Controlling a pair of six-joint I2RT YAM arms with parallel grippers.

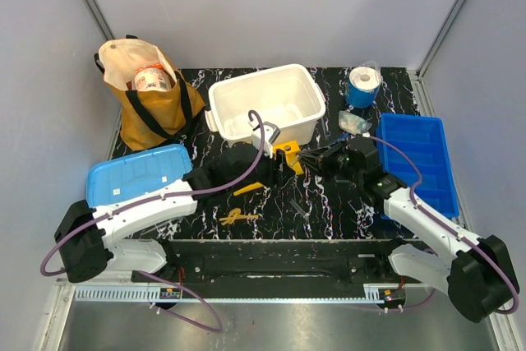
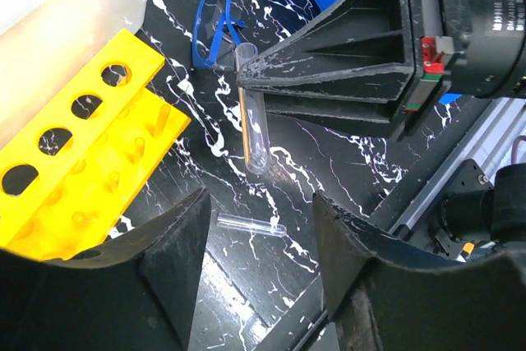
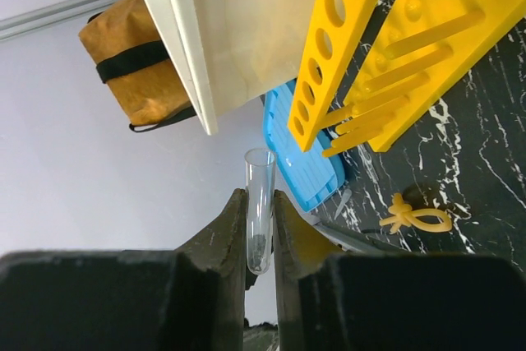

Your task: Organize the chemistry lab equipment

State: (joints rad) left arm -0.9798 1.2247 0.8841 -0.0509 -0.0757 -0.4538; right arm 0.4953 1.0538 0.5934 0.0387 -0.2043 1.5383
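Overhead, we see two white arms extending across a black marbled table [image 1: 325,207] and meeting beside a yellow test-tube rack [image 1: 288,156] near its middle. The right gripper [image 3: 259,199], just right of the rack, has its fingers pressed against a clear test tube [image 3: 260,172]. It pinches the tube near the open end, so the mouth sticks out past the grip. From the left wrist camera, the rounded end of that tube points down toward the table close to the rack; we cannot tell whether it touches.

The left gripper [image 2: 260,203] sits at the rack's left side with its fingers spread and nothing between them. Seen through that gap, a second tube [image 2: 251,225] lies flat on the table near the rack. Clear safety glasses [image 2: 209,18] with a blue frame rest on the table just right of the rack. A small yellow-orange knotted piece [image 1: 238,218] lies on the arm-base side of the rack, a little to its left.

Directly behind the rack sits a white bin [image 1: 267,103]. Further left of the rack are a blue lid [image 1: 136,174], lying flat, and a brown cloth bag [image 1: 144,100] behind it. Well right of the rack is a blue tray [image 1: 419,162]. Behind and to the right of the rack lie a small clear packet [image 1: 353,122] and a blue roll [image 1: 362,86].
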